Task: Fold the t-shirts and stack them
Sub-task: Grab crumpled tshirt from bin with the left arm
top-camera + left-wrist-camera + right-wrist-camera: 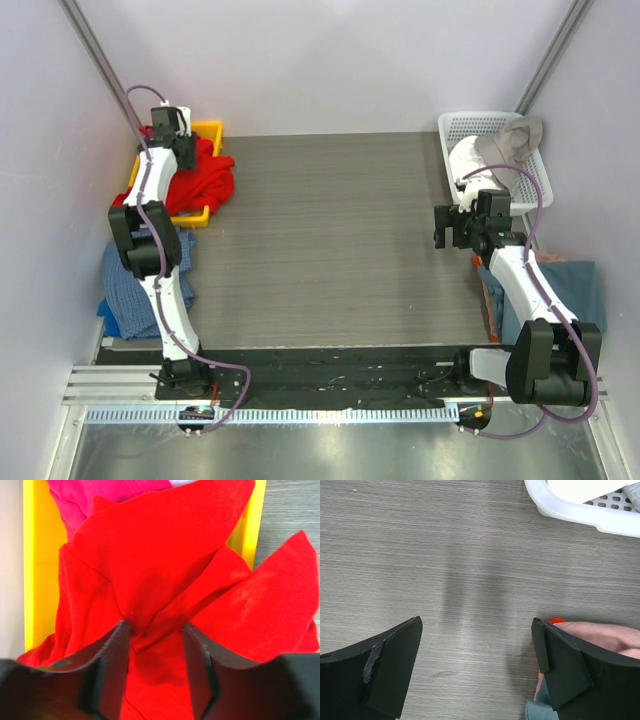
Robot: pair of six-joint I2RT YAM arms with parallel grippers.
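A bright red t-shirt (205, 185) lies bunched in the yellow bin (210, 127) at the far left and spills over its rim onto the table. My left gripper (182, 152) is down on it. In the left wrist view the red t-shirt (165, 555) fills the frame, and the left gripper (156, 630) has its jaws partly apart with a raised fold of red cloth between them. A magenta-pink t-shirt (90, 495) shows behind it in the bin (35, 580). My right gripper (455, 228) hovers wide open over bare table (476, 625), holding nothing.
A white perforated basket (450, 135) with pale cloth (505, 145) stands at the far right; its rim (570, 507) is just ahead of the right gripper. Blue cloth (130, 290) lies by the left arm, teal cloth (575, 285) by the right arm. Pink cloth (600, 632) sits beside the right finger.
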